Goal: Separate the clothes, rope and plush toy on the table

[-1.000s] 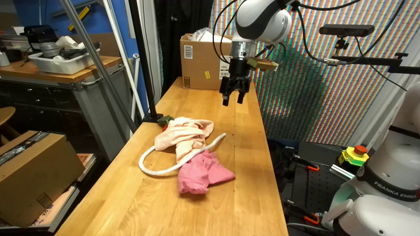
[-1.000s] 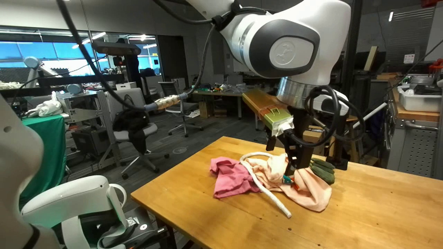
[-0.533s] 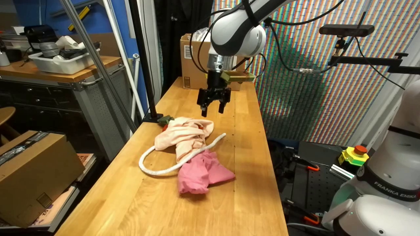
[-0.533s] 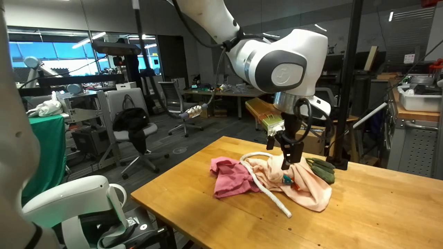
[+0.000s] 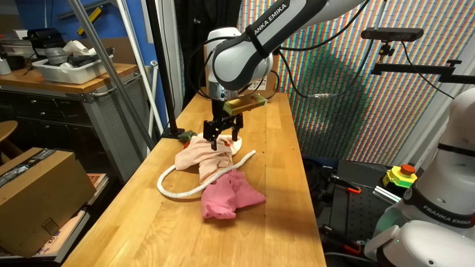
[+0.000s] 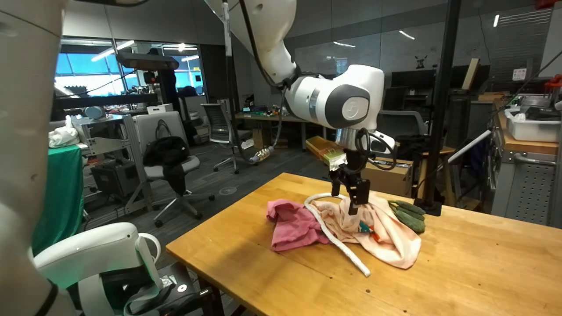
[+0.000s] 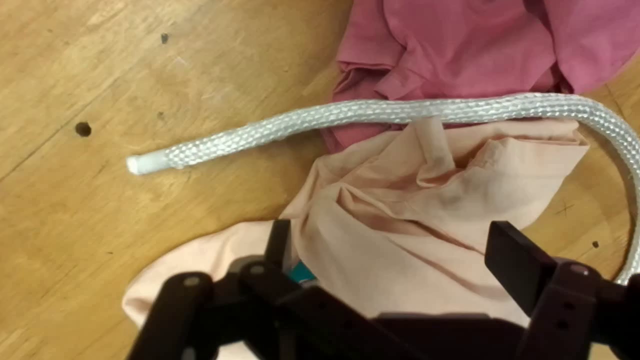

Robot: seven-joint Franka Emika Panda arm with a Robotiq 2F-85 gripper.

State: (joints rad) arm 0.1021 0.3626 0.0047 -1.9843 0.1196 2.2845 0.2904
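Nearest us in an exterior view, we read FRANKA EMIKA on the black band [image 5: 438, 213] at the foot of the robot arm [image 5: 447, 174]. On the counter [image 5: 178, 237] lay the crumpled pink garment [image 5: 222, 196], the rope [image 5: 185, 194] curving across its edge. The peach cloth [image 5: 193, 155] lay behind, meeting the pink garment. We found the hand [image 5: 224, 143] released, jaws spread wide above the peach cloth; whether its tips touched fabric we could not tell. In the wrist view the rope and pink garment lay just beyond those tips. In an exterior view the green part of the plush toy [image 6: 409, 216] showed at the peach cloth's edge. On the forearm [image 5: 287, 21] we read ANKA EMIKA, first letters hidden. At the far end stood a cardboard box [image 5: 265, 87], its print too small to read.
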